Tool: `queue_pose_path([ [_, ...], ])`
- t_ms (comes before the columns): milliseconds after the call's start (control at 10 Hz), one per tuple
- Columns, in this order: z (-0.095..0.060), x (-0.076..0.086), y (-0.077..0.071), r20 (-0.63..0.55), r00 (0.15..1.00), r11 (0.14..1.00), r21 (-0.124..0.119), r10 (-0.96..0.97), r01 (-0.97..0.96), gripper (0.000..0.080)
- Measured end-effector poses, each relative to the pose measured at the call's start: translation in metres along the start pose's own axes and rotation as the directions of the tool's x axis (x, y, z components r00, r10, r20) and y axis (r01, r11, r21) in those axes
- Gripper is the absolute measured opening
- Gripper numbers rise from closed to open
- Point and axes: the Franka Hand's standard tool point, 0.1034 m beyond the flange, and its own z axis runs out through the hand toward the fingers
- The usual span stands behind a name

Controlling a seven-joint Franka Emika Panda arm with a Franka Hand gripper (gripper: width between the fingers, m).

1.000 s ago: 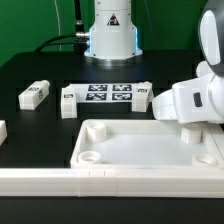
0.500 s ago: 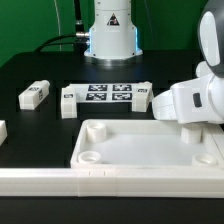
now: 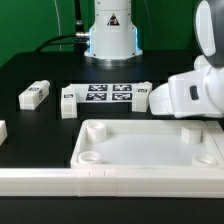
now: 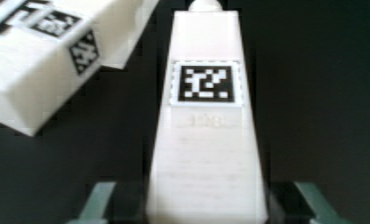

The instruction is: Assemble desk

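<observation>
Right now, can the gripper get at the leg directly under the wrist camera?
Probably yes: the leg sits between the fingers, which look closed on its sides, and nothing covers it. A second leg lies off to one side, seemingly clear of the gripper.

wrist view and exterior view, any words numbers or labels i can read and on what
No word, brand or number can be read in either view.
leg, wrist view: a black-and-white square tag, a pattern with no letters; the faint mark under it is too blurred to read.
marker board, exterior view: square pattern tags only.
loose legs, exterior view: tags too small to make out.
</observation>
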Motion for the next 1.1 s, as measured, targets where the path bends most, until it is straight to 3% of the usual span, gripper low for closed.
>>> queue_pose_path([
  [300, -0.044, -0.037, 0.017, -0.053, 0.998, 0.999, 0.019, -0.031, 0.032, 0.0291],
  [700, -0.052, -0.028, 0.019, -0.137, 0.99, 0.999, 0.015, -0.039, 0.042, 0.0291],
  [800, -0.07, -0.019, 0.022, -0.243, 0.968, 0.998, 0.011, -0.058, 0.062, 0.0291],
  [1100, -0.122, -0.038, 0.035, -0.429, 0.902, 0.998, 0.008, -0.048, 0.057, 0.0291],
])
